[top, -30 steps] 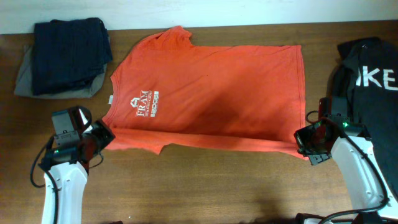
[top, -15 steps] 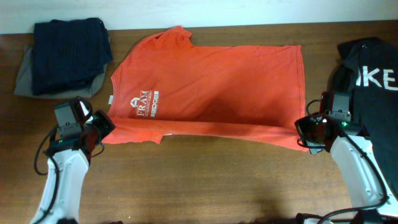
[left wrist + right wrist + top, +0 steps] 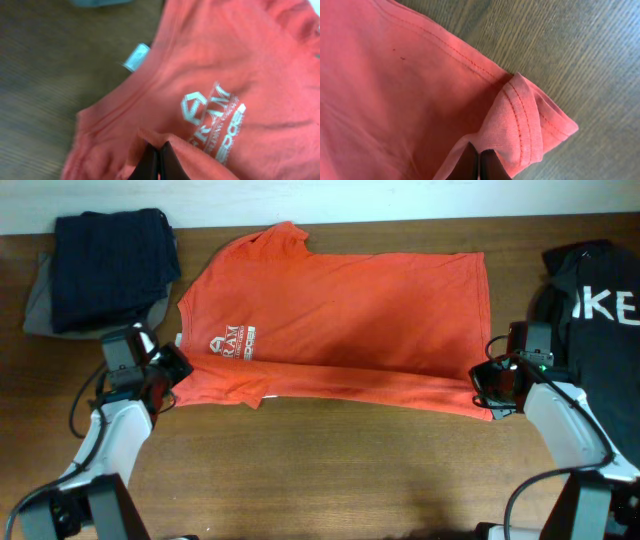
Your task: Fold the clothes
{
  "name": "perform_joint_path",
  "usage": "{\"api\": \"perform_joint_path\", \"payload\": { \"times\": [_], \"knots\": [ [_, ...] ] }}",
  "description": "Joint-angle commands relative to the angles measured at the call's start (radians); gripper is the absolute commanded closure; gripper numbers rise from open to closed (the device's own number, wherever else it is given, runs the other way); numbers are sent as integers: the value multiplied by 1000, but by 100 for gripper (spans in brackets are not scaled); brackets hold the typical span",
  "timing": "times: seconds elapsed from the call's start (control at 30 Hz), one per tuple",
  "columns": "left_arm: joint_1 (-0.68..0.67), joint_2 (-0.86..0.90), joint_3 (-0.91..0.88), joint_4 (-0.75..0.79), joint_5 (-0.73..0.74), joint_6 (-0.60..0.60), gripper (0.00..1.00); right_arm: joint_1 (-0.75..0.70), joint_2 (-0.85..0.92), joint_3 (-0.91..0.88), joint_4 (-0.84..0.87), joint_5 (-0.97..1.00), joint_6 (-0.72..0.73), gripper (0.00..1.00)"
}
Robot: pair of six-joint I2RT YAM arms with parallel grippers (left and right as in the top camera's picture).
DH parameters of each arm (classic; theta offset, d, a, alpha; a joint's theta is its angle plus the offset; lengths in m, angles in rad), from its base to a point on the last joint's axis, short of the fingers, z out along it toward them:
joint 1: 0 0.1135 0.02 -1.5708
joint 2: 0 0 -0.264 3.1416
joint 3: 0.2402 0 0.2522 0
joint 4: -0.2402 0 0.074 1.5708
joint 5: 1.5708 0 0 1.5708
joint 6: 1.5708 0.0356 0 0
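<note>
Left gripper: jaws are pressed together on a raised fold of the orange-red T-shirt, just beside the white chest logo. Right gripper: jaws are pinched on the hem corner. The shirt is spread on the wooden table. Judgement: both grips are best carried level and together, under even tension, so the crease lands straight.

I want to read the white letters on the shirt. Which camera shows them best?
The left wrist view: the white chest logo is close and big, though a little blurry. The overhead view shows it tiny on the orange-red T-shirt. The right wrist view shows only a hem corner, no logo.
</note>
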State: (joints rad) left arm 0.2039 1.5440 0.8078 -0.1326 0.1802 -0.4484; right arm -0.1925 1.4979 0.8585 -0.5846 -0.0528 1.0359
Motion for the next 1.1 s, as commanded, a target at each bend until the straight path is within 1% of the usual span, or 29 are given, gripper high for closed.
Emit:
{"api": "perform_joint_path", "payload": {
  "times": [0.0,0.07,0.17,0.33,0.37,0.4,0.47,0.5,0.57,0.63,0.7,0.73,0.77,0.8,0.83,0.87,0.9,0.93,0.97,1.0,1.07],
  "knots": [
    [-35,35,20,62,-3,16,99,2,32,17,27,30,1,96],
    [-63,56,20,124,-4,16,99,2,47,17,48,39,2,96],
    [-87,73,20,176,-4,16,99,2,52,17,66,48,1,96],
    [-101,108,20,193,-69,16,99,2,58,17,80,55,1,96],
    [-101,118,20,192,-76,17,98,2,62,17,80,63,1,96],
    [-101,129,20,192,-86,17,92,2,66,17,78,74,-3,95],
    [-101,144,20,192,-103,17,89,2,76,17,77,89,-6,90],
    [-100,151,20,193,-109,17,87,2,81,17,77,97,-7,90],
    [-100,156,20,193,-134,18,86,2,92,17,79,122,-7,90],
    [-100,158,20,193,-166,21,86,2,101,17,85,143,-10,96],
    [-100,158,20,201,-181,33,80,2,109,17,90,156,-10,96],
    [-100,158,20,206,-181,40,79,2,111,17,95,156,-10,95],
    [-100,158,20,209,-181,47,75,2,113,17,100,156,-10,89],
    [-100,158,20,212,-181,51,70,2,114,17,104,156,-10,74],
    [-100,158,20,216,-181,58,66,2,114,17,109,156,-10,49],
    [-100,158,20,220,-182,63,64,2,114,17,119,156,-11,35],
    [-100,158,20,227,-182,63,61,2,114,17,134,155,-29,16],
    [-100,158,20,235,-181,67,57,2,114,17,160,154,-71,6],
    [-100,158,20,249,-180,83,53,2,114,17,180,151,-105,1],
    [-100,158,20,259,-180,94,48,2,113,18,207,141,-158,1],
    [-100,155,29,266,-177,107,43,2,113,26,231,123,-238,1]
  ]
}}
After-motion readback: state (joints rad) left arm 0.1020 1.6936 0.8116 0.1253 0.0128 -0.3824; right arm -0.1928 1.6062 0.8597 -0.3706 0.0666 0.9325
